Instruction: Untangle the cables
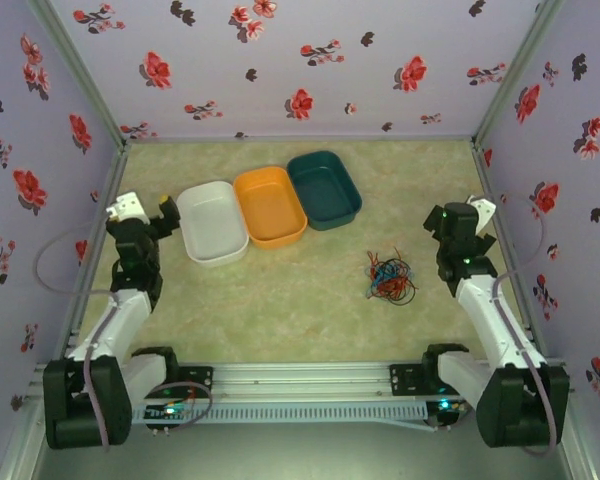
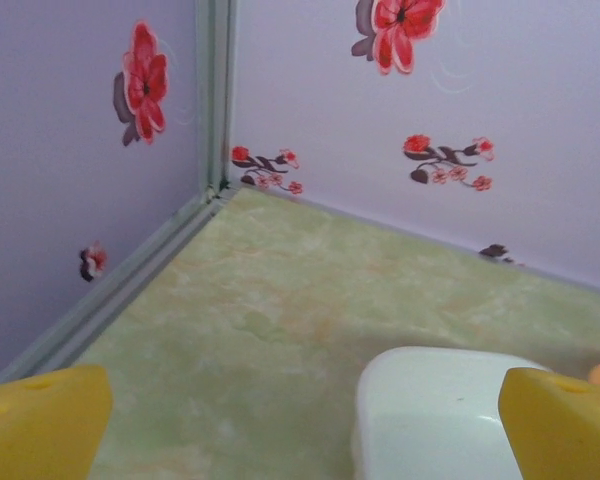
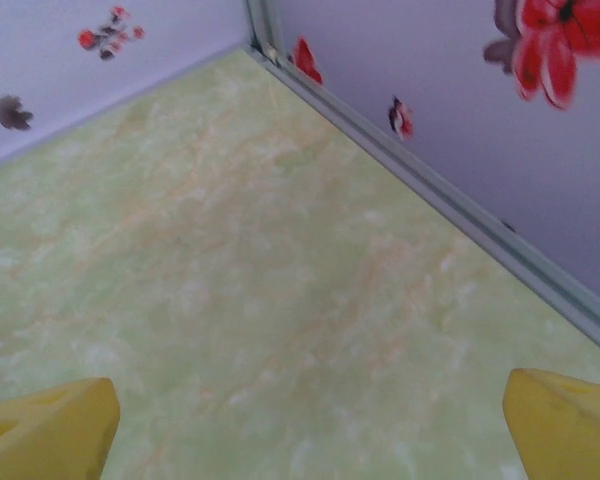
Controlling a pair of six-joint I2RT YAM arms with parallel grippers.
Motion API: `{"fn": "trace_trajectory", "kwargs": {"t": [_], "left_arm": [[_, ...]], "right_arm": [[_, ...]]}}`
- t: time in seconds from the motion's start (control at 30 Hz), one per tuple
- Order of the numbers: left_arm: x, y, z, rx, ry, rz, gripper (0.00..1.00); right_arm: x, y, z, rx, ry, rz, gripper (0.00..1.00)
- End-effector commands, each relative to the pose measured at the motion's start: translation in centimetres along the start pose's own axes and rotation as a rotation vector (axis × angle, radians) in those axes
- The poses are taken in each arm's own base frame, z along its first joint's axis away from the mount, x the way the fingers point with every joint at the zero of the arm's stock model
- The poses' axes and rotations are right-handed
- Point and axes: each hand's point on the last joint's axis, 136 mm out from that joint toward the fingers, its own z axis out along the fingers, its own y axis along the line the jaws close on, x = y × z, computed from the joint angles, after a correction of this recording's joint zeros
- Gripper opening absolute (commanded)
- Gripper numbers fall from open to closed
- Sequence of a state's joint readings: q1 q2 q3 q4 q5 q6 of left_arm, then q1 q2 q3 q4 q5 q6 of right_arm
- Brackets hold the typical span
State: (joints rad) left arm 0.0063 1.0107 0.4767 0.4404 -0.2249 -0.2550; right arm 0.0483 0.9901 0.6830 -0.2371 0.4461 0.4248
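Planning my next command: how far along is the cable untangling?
Done: nothing visible; the cables lie in one knotted pile right of centre on the table. In hand: nothing; the left pincer, by the white tray, and the right pincer are open and empty. Left: all the separating; the orange tray and teal tray sit empty.

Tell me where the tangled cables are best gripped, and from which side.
Probably a loose outer loop at the edge of the cables, not the dense middle where strands cross. Come from above with the open right gripper, the nearer one, since the pile lies flat on the table.
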Motion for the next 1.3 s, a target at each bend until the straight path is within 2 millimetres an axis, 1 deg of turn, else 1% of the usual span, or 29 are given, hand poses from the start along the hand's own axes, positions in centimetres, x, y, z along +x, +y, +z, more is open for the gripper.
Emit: {"fn": "trace_trajectory", "kwargs": {"t": [0.0, 0.07, 0.1, 0.17, 0.2, 0.27, 0.33, 0.37, 0.43, 0.63, 0.77, 0.9, 1.03, 1.27], "left_arm": [[0.0, -3.1, -0.6, 0.117, 0.099, -0.115, 1.0], [-0.1, -6.2, -1.1, 0.209, 0.124, -0.127, 1.0], [-0.2, -7.6, -1.4, 0.247, 0.129, -0.119, 1.0], [-0.2, -11.2, -2.3, 0.343, 0.141, -0.083, 1.0], [-0.1, -12.5, -2.6, 0.374, 0.148, -0.07, 1.0], [0.0, -15.3, -3.2, 0.438, 0.163, -0.056, 1.0], [0.0, -17.2, -3.5, 0.476, 0.173, -0.055, 1.0], [-0.1, -18.1, -3.7, 0.498, 0.174, -0.052, 1.0], [-0.1, -19.4, -3.8, 0.521, 0.178, -0.045, 1.0], [-0.3, -22.1, -4.1, 0.58, 0.16, -0.009, 1.0], [0.3, -23.5, -4.2, 0.601, 0.182, 0.051, 1.0], [0.6, -24.1, -4.3, 0.61, 0.196, 0.065, 1.0], [1.0, -24.3, -4.6, 0.616, 0.204, 0.064, 1.0], [1.3, -24.4, -4.6, 0.609, 0.231, 0.067, 1.0]], "right_arm": [[1.9, -2.0, -2.2, 0.095, 0.142, 0.024, 0.99], [2.8, -1.6, -3.2, 0.079, 0.216, 0.028, 0.99], [3.3, -1.2, -3.6, 0.064, 0.247, 0.028, 0.99], [4.8, 0.0, -4.5, 0.016, 0.321, 0.023, 0.99], [5.3, 0.2, -4.7, 0.01, 0.343, 0.021, 0.99], [7.3, 1.5, -5.4, -0.041, 0.435, 0.031, 0.95], [9.0, 2.4, -5.7, -0.076, 0.501, 0.044, 0.91], [9.7, 2.8, -5.9, -0.093, 0.526, 0.056, 0.9], [11.0, 3.4, -6.2, -0.117, 0.566, 0.075, 0.9], [14.0, 3.7, -6.2, -0.126, 0.654, 0.077, 0.88], [15.5, 4.8, -6.0, -0.149, 0.701, 0.057, 0.88], [16.9, 6.0, -5.8, -0.168, 0.746, 0.034, 0.84], [17.8, 7.8, -5.6, -0.208, 0.775, 0.023, 0.73], [17.9, 11.6, -6.7, -0.313, 0.785, -0.024, 0.39]]}}
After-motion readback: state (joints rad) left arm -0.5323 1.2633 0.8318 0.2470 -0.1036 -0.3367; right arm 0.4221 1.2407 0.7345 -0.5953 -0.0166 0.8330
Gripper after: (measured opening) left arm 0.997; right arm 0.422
